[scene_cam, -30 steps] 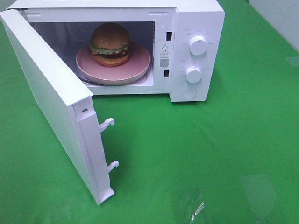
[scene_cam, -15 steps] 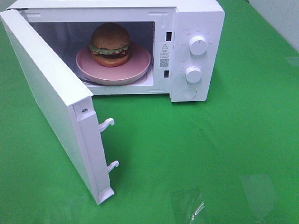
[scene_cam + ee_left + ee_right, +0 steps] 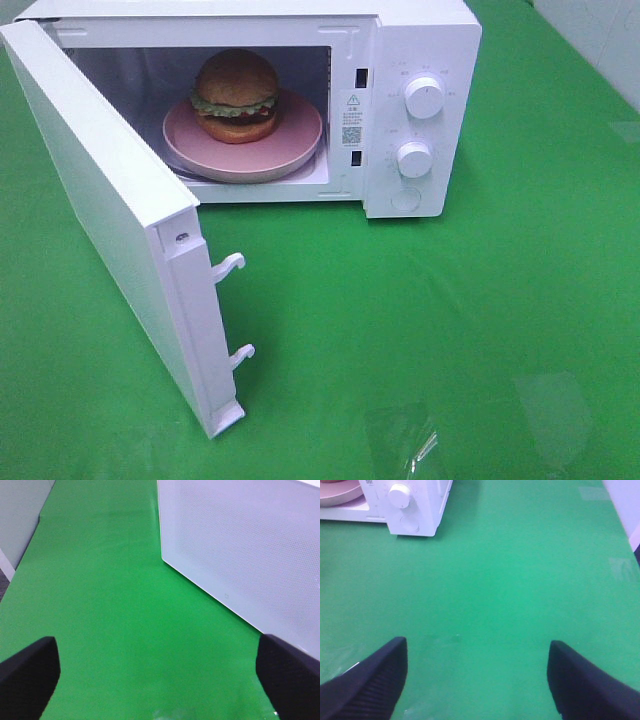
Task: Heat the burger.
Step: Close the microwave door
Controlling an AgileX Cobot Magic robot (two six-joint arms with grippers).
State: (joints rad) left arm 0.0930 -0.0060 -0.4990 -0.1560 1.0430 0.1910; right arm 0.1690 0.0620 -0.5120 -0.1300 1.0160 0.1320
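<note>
Both your left gripper (image 3: 159,677) and right gripper (image 3: 479,680) stand wide open and empty, and the burger (image 3: 236,95) sits on its pink plate (image 3: 298,140) inside the microwave (image 3: 430,40), so the left, beside the outer face of the swung-out door (image 3: 110,200), looks nearer to push it shut.

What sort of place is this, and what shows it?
Probably a robot test bench staged as a kitchen: a white microwave with open door, a burger on a pink plate inside, all on plain green cloth.
</note>
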